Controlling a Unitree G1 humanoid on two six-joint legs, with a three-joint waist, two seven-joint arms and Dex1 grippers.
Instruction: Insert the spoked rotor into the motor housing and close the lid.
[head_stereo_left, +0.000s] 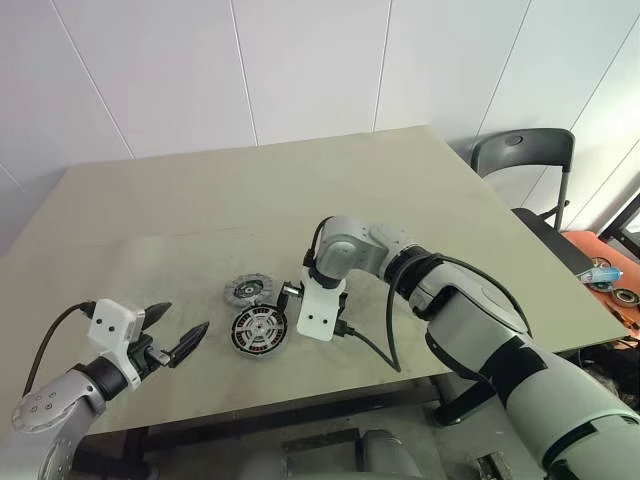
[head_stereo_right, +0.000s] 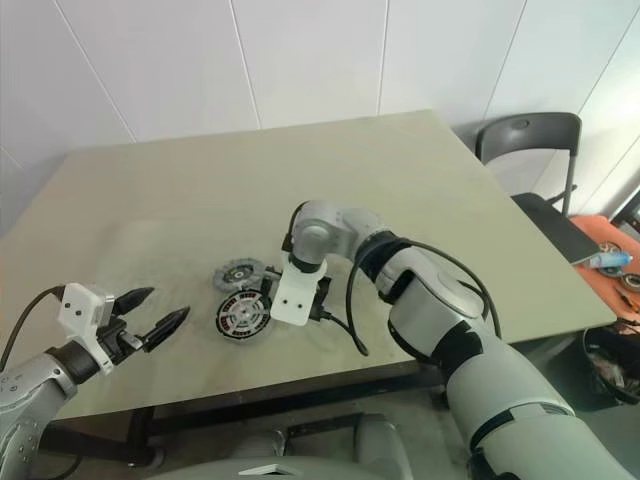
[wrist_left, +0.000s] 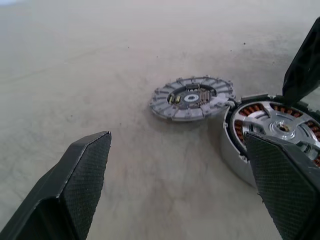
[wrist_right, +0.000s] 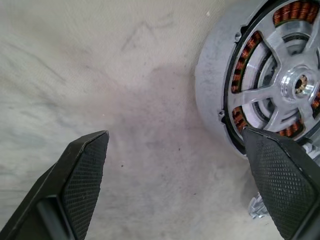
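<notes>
The motor housing (head_stereo_left: 259, 331) stands on the table near the front edge. The spoked rotor (wrist_right: 272, 52) lies inside it, silver spokes over the copper windings. The lid (head_stereo_left: 246, 291), a ribbed grey disc, lies flat on the table just behind the housing and touches its rim. My right gripper (wrist_right: 175, 137) points down at the bare table right beside the housing, open and holding nothing; one finger is next to the housing's wall (wrist_right: 215, 75). My left gripper (head_stereo_left: 187, 316) hovers to the left of the housing, open and empty, aimed toward both parts.
The beige table (head_stereo_left: 300, 200) has free room behind and to both sides of the parts. A black cable (head_stereo_left: 370, 345) from my right wrist loops back up to my right arm. A dark chair (head_stereo_left: 520, 155) stands at the back right, and an orange surface (head_stereo_left: 605, 270) with small parts beyond it.
</notes>
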